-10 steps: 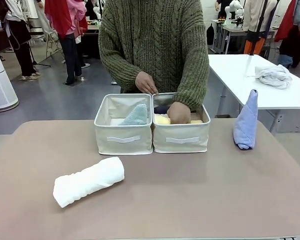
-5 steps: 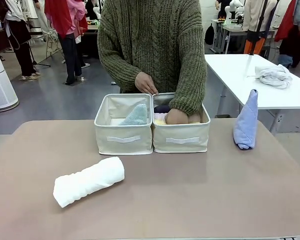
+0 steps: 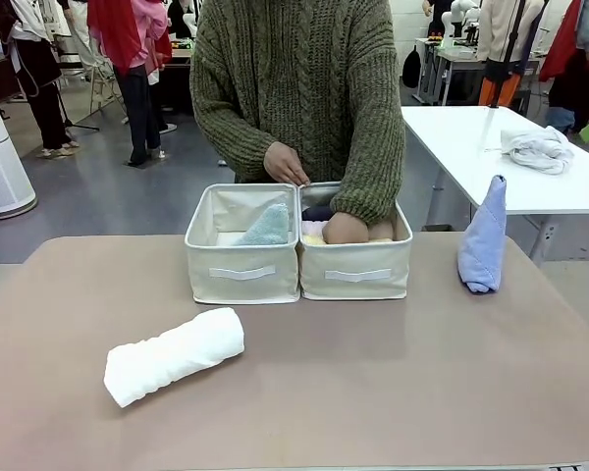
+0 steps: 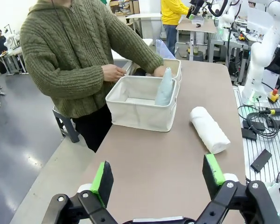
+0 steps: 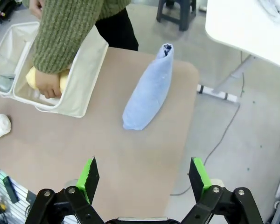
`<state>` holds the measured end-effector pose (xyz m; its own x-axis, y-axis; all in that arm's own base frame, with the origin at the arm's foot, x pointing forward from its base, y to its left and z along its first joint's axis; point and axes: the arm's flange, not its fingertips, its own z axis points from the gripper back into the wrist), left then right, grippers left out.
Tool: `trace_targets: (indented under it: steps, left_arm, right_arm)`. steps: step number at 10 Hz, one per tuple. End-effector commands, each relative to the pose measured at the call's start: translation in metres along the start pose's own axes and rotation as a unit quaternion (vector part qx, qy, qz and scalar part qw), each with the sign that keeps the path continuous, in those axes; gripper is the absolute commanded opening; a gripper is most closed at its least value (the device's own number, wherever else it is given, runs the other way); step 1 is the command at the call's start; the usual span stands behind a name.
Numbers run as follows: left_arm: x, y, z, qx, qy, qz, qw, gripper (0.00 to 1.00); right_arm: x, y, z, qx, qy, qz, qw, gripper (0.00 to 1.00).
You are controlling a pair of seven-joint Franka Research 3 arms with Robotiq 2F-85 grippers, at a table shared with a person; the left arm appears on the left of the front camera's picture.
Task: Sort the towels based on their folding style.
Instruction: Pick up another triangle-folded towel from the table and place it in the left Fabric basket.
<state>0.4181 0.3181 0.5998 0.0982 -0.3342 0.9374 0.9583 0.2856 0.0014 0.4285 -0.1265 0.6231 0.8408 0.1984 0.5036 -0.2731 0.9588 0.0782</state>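
Two towels lie loose on worktop (image 3: 393,392): white roll (image 3: 174,355), periwinkle cone (image 3: 483,238); person's hand (image 3: 346,228) in right bin (image 3: 356,277). Left end effector (image 4: 157,172), right end effector (image 5: 143,171) spread, empty; next likely periwinkle cone joins teal cone (image 3: 267,227) in left bin (image 3: 241,274)

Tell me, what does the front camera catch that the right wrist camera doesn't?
Front view adds: the white rolled towel at full length and the bins' front handles. Right wrist view adds: the open right claw with its green pads, above the table. Shared: the periwinkle cone towel on the table beside the bins, and the person's hand reaching down into the right bin.
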Motion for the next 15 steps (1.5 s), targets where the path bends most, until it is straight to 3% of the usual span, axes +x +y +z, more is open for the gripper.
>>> trace_targets:
  steps: [1, 3, 5, 6, 7, 9, 10, 12, 15]
  left_arm:
    - [0.001, -0.003, 0.000, 0.001, 0.009, 0.003, 1.000, 1.00]
    - [0.001, -0.003, 0.000, 0.001, 0.009, 0.003, 1.000, 1.00]
    - [0.001, -0.003, 0.000, 0.001, 0.009, 0.003, 1.000, 1.00]
    - [0.001, -0.003, 0.000, 0.001, 0.009, 0.003, 1.000, 1.00]
    - [0.001, -0.003, 0.000, 0.001, 0.009, 0.003, 1.000, 1.00]
    - [0.001, -0.003, 0.000, 0.001, 0.009, 0.003, 1.000, 1.00]
    - [0.001, -0.003, 0.000, 0.001, 0.009, 0.003, 1.000, 1.00]
    - [0.001, -0.003, 0.000, 0.001, 0.009, 0.003, 1.000, 1.00]
    - [0.001, -0.003, 0.000, 0.001, 0.009, 0.003, 1.000, 1.00]
  right_arm:
    - [0.000, 0.003, -0.002, 0.000, 0.002, 0.002, 1.000, 1.00]
    - [0.050, 0.022, -0.062, -0.030, 0.031, -0.125, 0.991, 1.00]
    - [0.076, 0.027, -0.099, -0.044, 0.022, -0.236, 0.971, 1.00]
    - [0.083, 0.026, -0.116, -0.037, 0.024, -0.279, 0.959, 1.00]
    - [0.090, 0.023, -0.130, -0.022, 0.059, -0.297, 0.953, 1.00]
    - [0.108, 0.009, -0.147, -0.043, 0.089, -0.351, 0.931, 1.00]
    - [0.084, 0.020, -0.145, -0.026, 0.051, -0.299, 0.953, 1.00]
    - [0.084, 0.020, -0.145, -0.026, 0.051, -0.299, 0.953, 1.00]
    - [0.105, 0.001, -0.178, -0.055, 0.093, -0.320, 0.941, 1.00]
